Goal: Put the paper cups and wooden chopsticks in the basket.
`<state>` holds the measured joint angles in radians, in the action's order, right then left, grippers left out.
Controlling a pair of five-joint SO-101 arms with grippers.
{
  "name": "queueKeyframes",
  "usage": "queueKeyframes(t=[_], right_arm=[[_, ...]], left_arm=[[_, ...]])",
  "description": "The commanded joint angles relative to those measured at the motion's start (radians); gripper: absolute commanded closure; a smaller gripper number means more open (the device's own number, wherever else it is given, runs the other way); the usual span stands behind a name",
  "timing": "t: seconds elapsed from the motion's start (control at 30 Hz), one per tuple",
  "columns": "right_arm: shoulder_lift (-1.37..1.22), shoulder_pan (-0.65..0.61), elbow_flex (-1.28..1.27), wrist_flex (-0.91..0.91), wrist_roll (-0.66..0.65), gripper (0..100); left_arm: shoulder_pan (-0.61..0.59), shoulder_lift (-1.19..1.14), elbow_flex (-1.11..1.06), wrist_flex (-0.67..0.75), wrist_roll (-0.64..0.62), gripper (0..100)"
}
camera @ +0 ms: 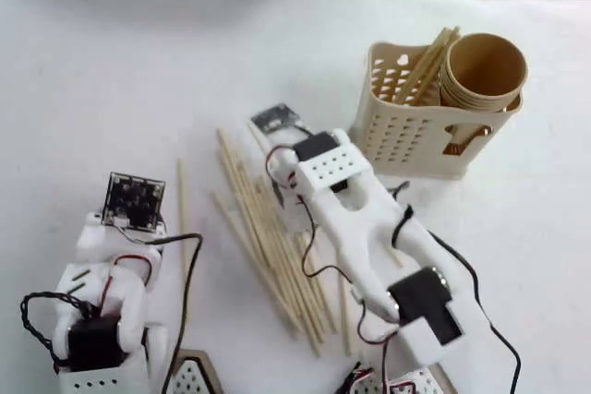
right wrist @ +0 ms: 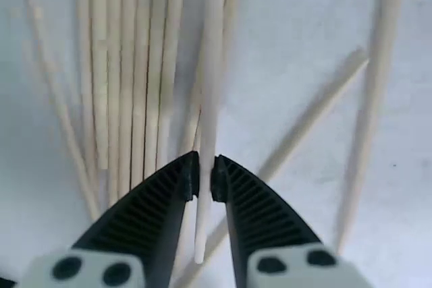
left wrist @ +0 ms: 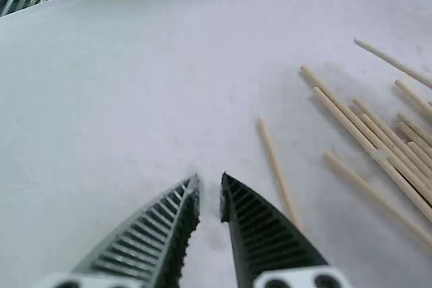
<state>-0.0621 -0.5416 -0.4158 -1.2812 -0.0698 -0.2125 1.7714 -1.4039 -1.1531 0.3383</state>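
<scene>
A cream basket (camera: 406, 140) stands at the back right, holding stacked paper cups (camera: 482, 71) and a few chopsticks (camera: 423, 64). Many wooden chopsticks (camera: 272, 246) lie spread across the middle of the table. My right gripper (right wrist: 204, 170) is low over this pile, shut on one chopstick (right wrist: 213, 65) that runs between its fingertips. In the high view the right gripper (camera: 284, 193) sits under its wrist, left of the basket. My left gripper (left wrist: 209, 185) is shut on nothing above bare table. A lone chopstick (left wrist: 277, 166) lies just beside it, with the pile (left wrist: 378, 139) farther off.
The left arm (camera: 111, 265) is folded back at the front left. The lone chopstick (camera: 182, 214) lies between it and the pile. The right arm's cables (camera: 480, 311) trail toward the front right. Bare white table stretches across the back left.
</scene>
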Motion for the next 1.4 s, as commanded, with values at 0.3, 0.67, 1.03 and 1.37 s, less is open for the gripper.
queueKeyframes(t=[0.3, 0.67, 1.03, 1.37], right_arm=[[-0.107, -0.012, 0.189, -0.065, 0.061, 86.8], [-0.374, -0.067, 0.416, -0.058, 0.078, 86.8], [-0.527, -0.038, 0.486, -0.09, 0.018, 97.9], [-0.188, -0.042, 0.485, -0.229, 0.006, 98.0]], left_arm=[[-0.004, 0.005, 0.005, 0.02, 0.005, 93], [-0.004, 0.005, -0.02, 0.028, 0.009, 93], [-0.004, 0.005, -0.021, 0.028, 0.009, 93], [-0.004, 0.005, -0.021, 0.028, 0.009, 93]])
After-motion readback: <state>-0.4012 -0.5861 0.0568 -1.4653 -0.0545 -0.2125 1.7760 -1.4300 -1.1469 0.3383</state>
